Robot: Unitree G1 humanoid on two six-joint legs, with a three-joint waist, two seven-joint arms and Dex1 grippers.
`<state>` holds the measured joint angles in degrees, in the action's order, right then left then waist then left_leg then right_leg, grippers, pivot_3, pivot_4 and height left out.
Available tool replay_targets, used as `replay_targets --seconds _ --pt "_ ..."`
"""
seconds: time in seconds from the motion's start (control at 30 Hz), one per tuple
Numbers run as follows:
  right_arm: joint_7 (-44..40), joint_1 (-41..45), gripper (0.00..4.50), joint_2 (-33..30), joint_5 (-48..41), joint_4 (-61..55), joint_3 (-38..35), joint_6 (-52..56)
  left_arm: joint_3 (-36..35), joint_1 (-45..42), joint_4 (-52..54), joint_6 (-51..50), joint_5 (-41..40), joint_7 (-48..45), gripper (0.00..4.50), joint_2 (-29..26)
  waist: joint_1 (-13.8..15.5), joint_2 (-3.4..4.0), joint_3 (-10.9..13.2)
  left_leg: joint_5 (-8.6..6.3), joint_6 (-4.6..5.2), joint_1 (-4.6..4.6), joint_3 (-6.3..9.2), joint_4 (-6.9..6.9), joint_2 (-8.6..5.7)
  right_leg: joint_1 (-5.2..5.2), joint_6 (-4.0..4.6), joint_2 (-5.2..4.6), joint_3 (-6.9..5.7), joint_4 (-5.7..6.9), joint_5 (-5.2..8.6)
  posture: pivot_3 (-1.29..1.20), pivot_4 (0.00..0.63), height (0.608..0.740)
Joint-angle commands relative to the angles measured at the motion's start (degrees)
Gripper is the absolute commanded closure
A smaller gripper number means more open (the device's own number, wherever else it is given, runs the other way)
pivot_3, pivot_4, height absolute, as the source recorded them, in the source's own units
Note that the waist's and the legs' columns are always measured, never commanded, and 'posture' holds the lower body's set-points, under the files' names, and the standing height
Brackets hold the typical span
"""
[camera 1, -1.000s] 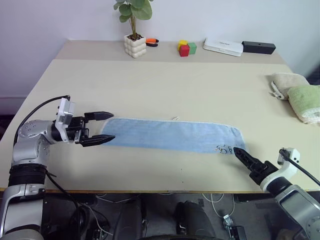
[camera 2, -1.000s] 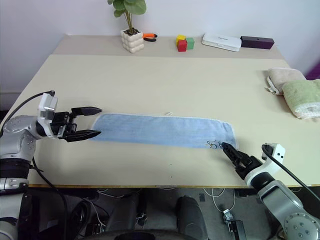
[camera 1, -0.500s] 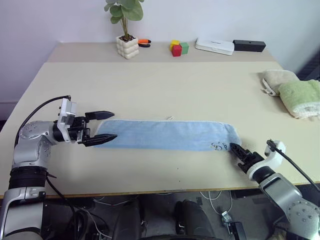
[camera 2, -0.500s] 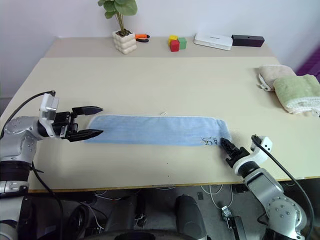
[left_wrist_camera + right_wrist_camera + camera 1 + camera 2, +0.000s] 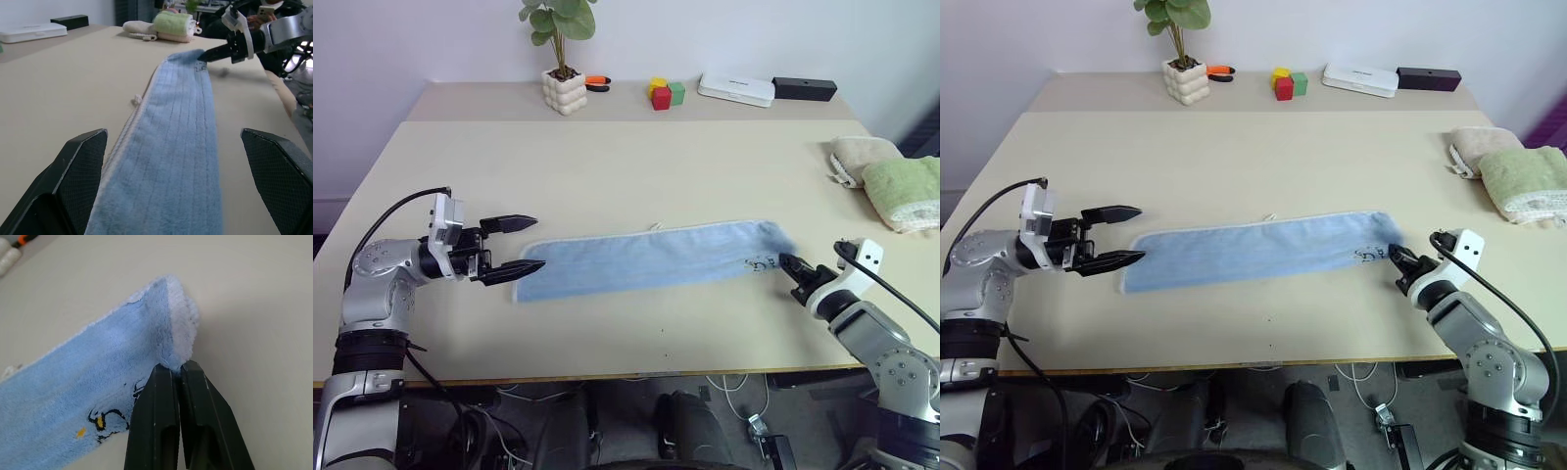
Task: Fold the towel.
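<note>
Towel (image 5: 651,257) lies well apart from folded towels (image 5: 889,178).

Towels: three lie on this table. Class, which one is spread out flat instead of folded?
The light blue towel, stretched in a long strip across the table's near side between the grippers. The green towel and beige towel sit folded together at the right edge.
</note>
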<state>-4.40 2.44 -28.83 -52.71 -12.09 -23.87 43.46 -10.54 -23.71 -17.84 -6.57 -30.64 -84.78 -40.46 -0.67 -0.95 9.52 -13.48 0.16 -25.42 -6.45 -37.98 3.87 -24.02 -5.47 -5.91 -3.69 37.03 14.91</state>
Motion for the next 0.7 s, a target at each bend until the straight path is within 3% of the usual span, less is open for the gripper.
replay_targets --seconds 0.03,0.17,0.33,0.7 --pt "-8.25 -0.94 4.49 -5.69 7.05 -6.09 5.36 -3.02 -1.95 0.36 1.26 1.17 -0.82 0.37 0.00 -0.58 -0.03 0.01 0.01 0.00 0.00 0.00 -0.02 0.00 0.00 -0.01 0.00 0.00 0.02 0.00 0.00 0.00 0.150 0.735" --pt "-16.74 0.59 4.49 -10.78 11.59 -12.75 11.36 -5.82 -2.19 0.37 0.91 1.64 -0.76 0.93 0.00 -0.47 0.00 0.00 0.01 0.00 0.00 0.00 -0.01 0.01 0.02 -0.04 0.00 0.01 0.01 0.03 0.00 0.00 0.150 0.735" --pt "-21.67 4.20 4.49 -12.68 14.05 -17.65 16.49 -5.53 -2.23 0.62 1.39 1.95 -0.91 1.58 0.00 -0.12 0.12 0.00 0.01 0.00 0.00 -0.03 0.00 -0.01 0.01 -0.05 0.01 0.00 0.00 0.02 0.01 0.00 0.150 0.735" --pt "-26.22 11.35 4.49 -10.26 21.86 -17.48 30.96 -3.98 -2.85 2.14 3.54 1.53 -1.31 2.56 0.00 -0.05 0.03 -0.02 0.00 0.00 0.00 -0.05 -0.01 -0.02 0.01 -0.08 0.05 0.00 0.00 0.02 0.03 0.00 0.150 0.735"
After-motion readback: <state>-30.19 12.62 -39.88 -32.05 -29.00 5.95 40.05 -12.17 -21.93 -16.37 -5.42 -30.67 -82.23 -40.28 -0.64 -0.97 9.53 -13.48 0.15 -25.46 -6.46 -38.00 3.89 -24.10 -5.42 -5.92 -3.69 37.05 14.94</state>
